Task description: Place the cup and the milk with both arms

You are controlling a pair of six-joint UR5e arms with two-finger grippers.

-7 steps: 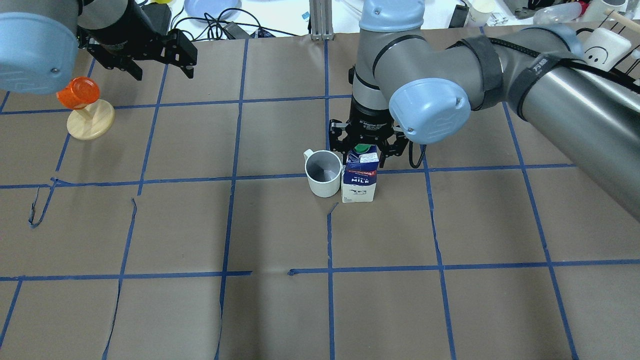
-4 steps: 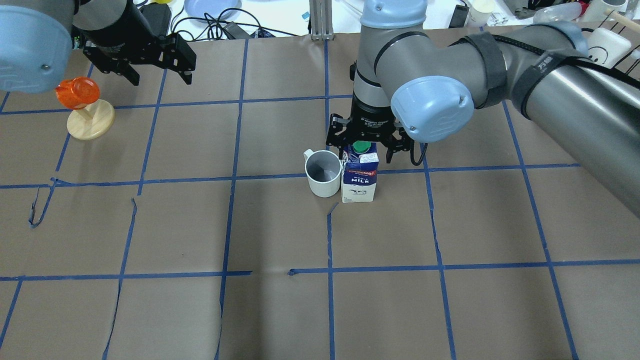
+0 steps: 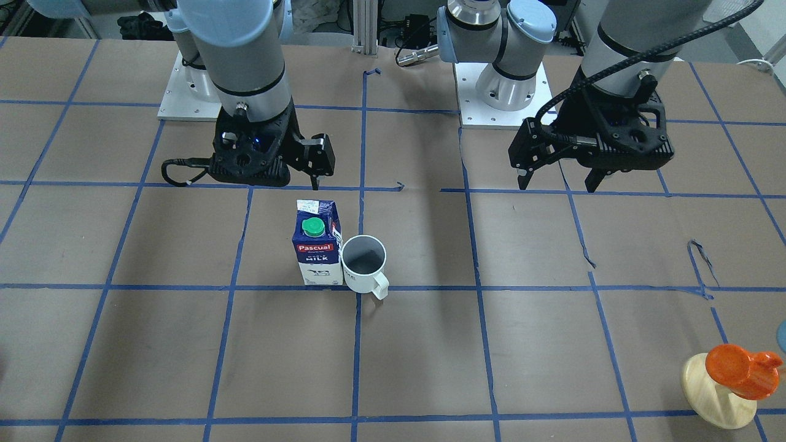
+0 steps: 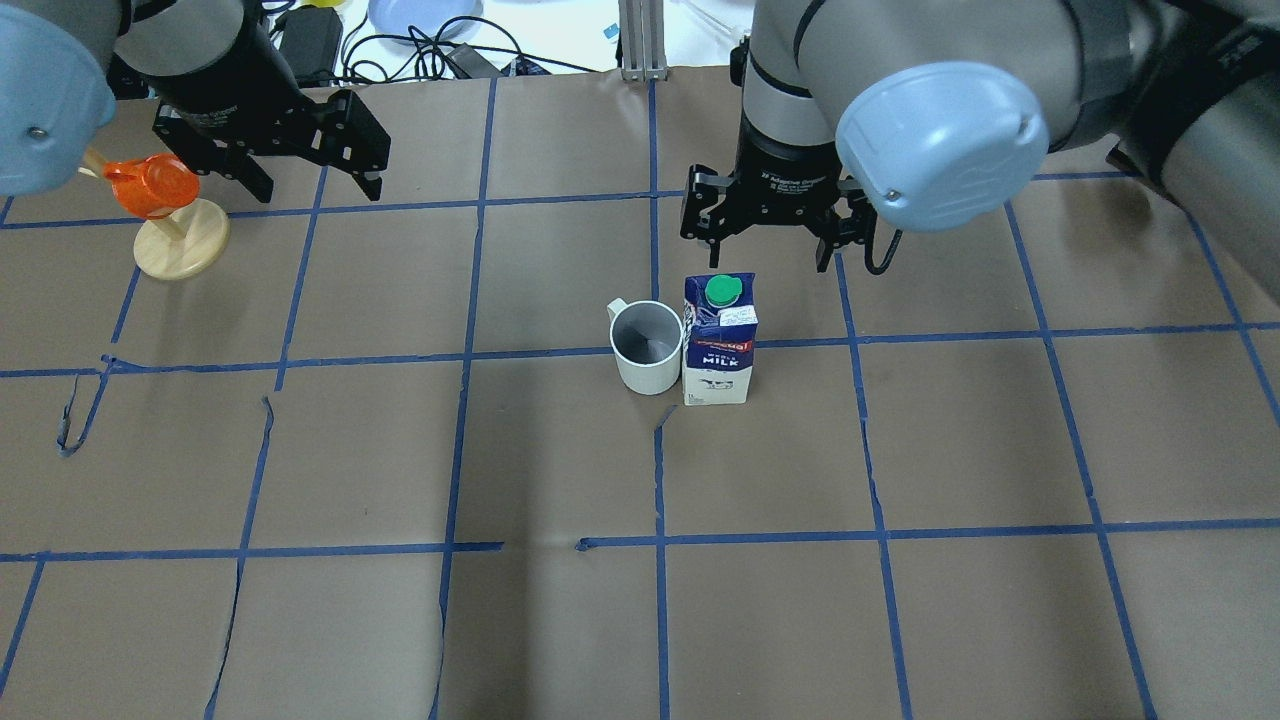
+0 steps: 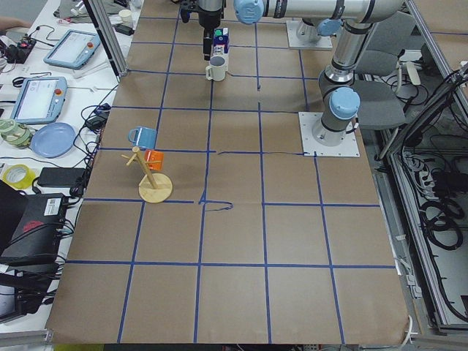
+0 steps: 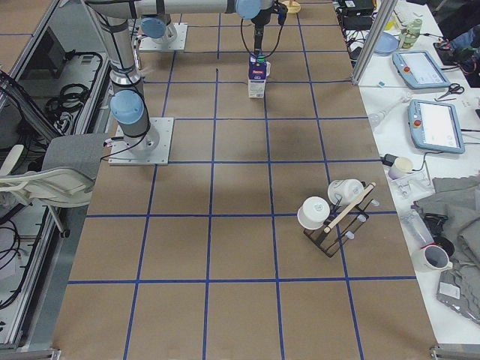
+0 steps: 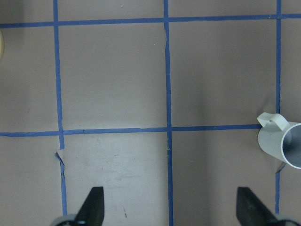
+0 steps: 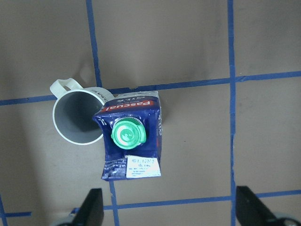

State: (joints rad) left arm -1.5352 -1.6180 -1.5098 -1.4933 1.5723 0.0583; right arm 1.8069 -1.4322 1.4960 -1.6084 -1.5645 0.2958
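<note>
The milk [image 4: 717,340] is stood upright, seemingly touching the cup [image 4: 647,347]. The right pincer [image 4: 757,245] is held wide just above the milk. The left pincer [image 4: 315,188], wide too, is seen far off.

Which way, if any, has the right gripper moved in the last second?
Yes. The right gripper straddled the top of the milk before; now it hangs open, clear of it, farther up the overhead view.

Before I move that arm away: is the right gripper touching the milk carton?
Apart. The overhead exterior view shows the open right gripper raised behind the milk carton, with bare table visible between them.
</note>
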